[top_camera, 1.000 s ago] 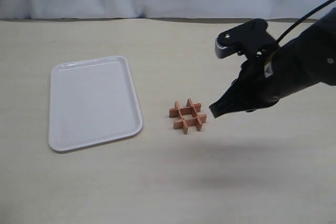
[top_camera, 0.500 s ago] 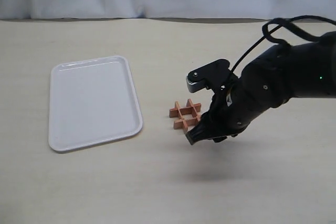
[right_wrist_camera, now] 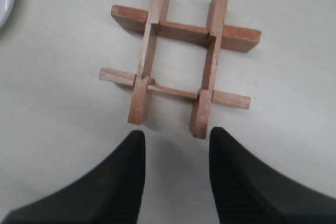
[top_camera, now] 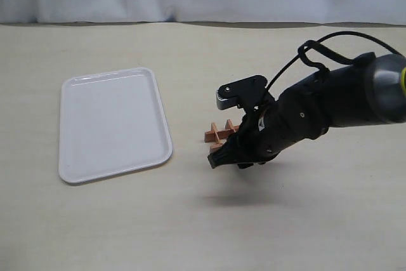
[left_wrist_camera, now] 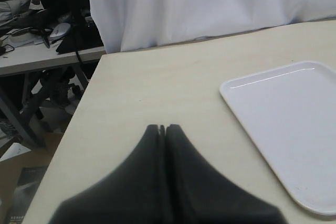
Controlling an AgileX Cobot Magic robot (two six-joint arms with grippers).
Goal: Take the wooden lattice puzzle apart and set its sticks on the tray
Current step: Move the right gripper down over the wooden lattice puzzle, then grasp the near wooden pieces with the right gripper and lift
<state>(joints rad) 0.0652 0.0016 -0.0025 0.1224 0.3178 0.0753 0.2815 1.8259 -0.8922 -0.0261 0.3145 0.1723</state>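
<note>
Right fingers [right_wrist_camera: 121, 182] are spread apart and grasp nothing. Their two tips point at the puzzle [right_wrist_camera: 181, 31] and stop just short of the ends of its two nearest sticks [right_wrist_camera: 144, 85], with a strip of desk [right_wrist_camera: 58, 103] showing between. The gap between the tips is about as wide as the spacing of those two sticks. In the exterior view these fingers [top_camera: 219, 157] hide the near side of the puzzle [top_camera: 219, 132]; whether they touch the desk cannot be told.

Left fingers [left_wrist_camera: 152, 182] are pressed together, empty, over the desk beside the tray [left_wrist_camera: 283, 124].

One puzzle: four sticks, crossed two over two in a hash shape, all locked together, lying flat on the desk.

One tray [top_camera: 114, 125], to the left of the puzzle in the exterior view and apart from it.
</note>
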